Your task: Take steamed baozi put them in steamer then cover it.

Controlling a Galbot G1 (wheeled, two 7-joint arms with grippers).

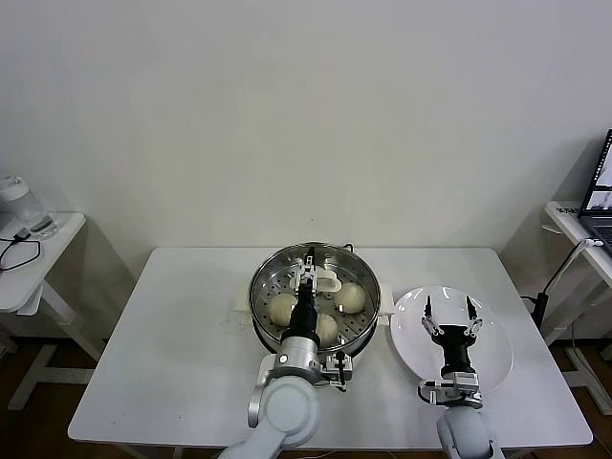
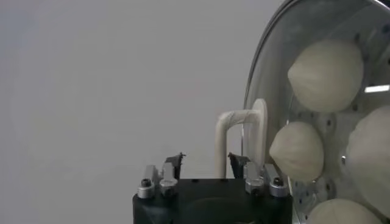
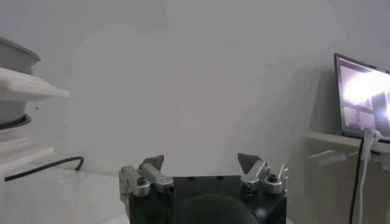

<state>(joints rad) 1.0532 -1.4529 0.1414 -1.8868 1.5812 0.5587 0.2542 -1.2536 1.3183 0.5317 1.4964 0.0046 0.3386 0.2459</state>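
The steel steamer [image 1: 263, 287] stands mid-table. Three baozi show in it, at the left [image 1: 282, 307], right [image 1: 352, 296] and near side [image 1: 328, 328]. My left gripper [image 1: 308, 268] is open and empty above the tray's middle. The left wrist view shows my open left gripper [image 2: 206, 158], the steamer's clear lid, a cream loop handle [image 2: 234, 125] beyond my fingers, and several baozi, the two clearest here [image 2: 326, 74] and here [image 2: 297, 150]. My right gripper [image 1: 448, 308] is open and empty over the white plate [image 1: 492, 368]; it also shows in the right wrist view [image 3: 201, 161].
The plate is bare and lies right of the steamer. The clear lid is on the steamer. A side table [image 1: 29, 277] with a jar and a cable stands far left. Another with a laptop [image 1: 598, 206] stands far right. The steamer's white side handle [image 3: 33, 90] shows in the right wrist view.
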